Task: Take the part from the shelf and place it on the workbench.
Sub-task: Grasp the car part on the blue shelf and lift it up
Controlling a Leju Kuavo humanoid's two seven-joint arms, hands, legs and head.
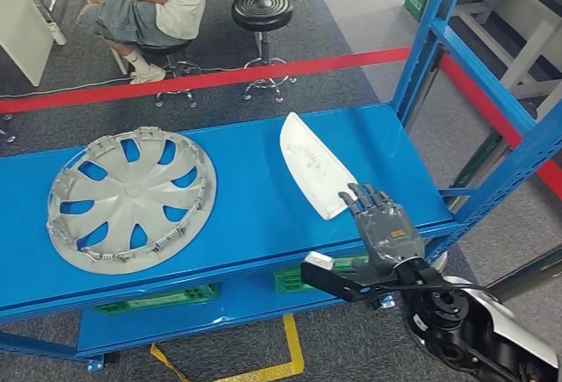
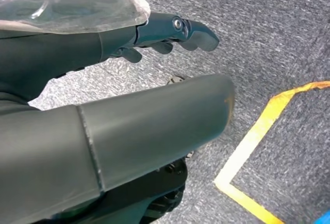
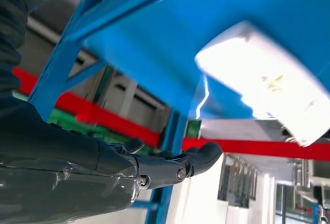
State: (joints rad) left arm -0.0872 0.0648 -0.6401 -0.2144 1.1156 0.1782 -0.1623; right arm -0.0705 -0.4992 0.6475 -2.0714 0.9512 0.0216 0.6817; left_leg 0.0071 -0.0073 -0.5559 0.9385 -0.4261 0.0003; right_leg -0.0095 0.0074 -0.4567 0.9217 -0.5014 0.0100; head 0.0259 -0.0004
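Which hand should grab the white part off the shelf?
Right. The right hand is raised at the blue shelf's front edge, fingers open just short of the white part. The left hand points at the grey floor, holding nothing.

Near end of the white part (image 1: 312, 167) perhaps under the right hand (image 1: 386, 227).

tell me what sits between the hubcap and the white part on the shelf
Nothing: in the head view, only bare blue shelf separates the hubcap from the white part.
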